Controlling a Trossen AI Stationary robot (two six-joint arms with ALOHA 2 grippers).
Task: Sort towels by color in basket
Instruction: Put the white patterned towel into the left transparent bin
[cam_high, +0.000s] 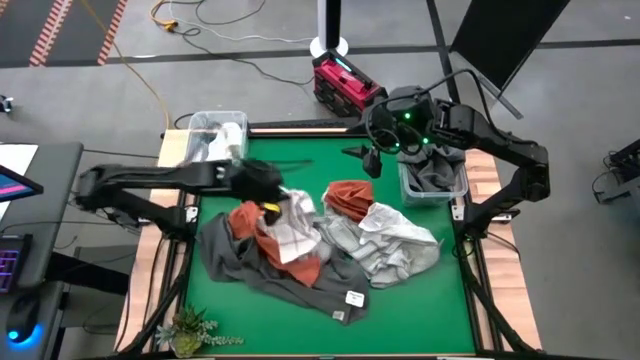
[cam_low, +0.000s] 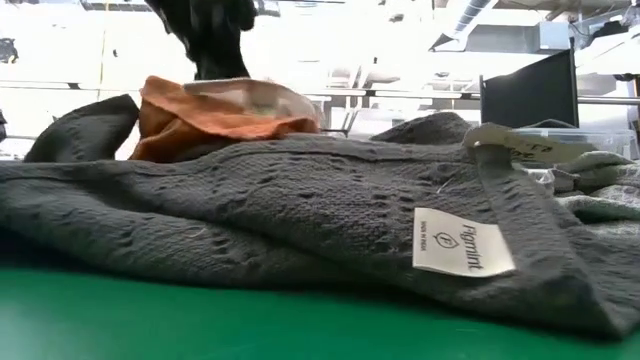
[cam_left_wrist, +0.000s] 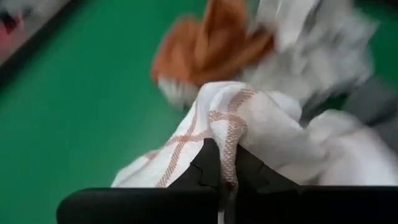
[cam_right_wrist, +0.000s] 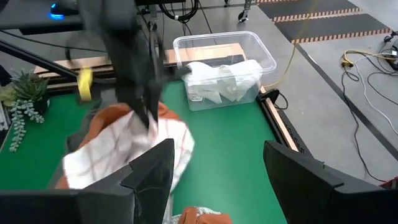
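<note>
the left gripper (cam_high: 272, 190) is pinched tight on a fold of the white towel with rust checks (cam_high: 290, 228), at the pile's back left on the green table (cam_high: 420, 310); the left wrist view shows this best, both dark fingers (cam_left_wrist: 208, 165) closed together with the checked cloth (cam_left_wrist: 249, 124) bunched between and above them, a detail the high view is too far off to give; the right wrist view catches the same grip from across the table, the left gripper (cam_right_wrist: 148, 112) pointing down into the checked towel (cam_right_wrist: 124, 146), with an orange towel (cam_right_wrist: 102, 118) under it.

the right gripper (cam_high: 378, 158) hangs with its fingers spread wide and empty, near the back right corner beside the clear bin holding grey cloth (cam_high: 432, 180); its own fingers (cam_right_wrist: 149, 171) frame the right wrist view far apart.

only the high view lays out the whole heap: a dark grey towel (cam_high: 300, 280) along the front with a tag (cam_high: 354, 297), a second rust orange towel (cam_high: 348, 197) behind the middle, light grey and white towels (cam_high: 395, 245) on the right, and a clear bin with white cloth (cam_high: 215, 135) at the back left; the right wrist view looks into that bin (cam_right_wrist: 224, 78) and shows the white cloth folded inside.

the low view gives the dark grey knit (cam_low: 300, 220) close up, its label (cam_low: 463, 243), and orange cloth (cam_low: 215, 115) behind it under the dark arm.
</note>
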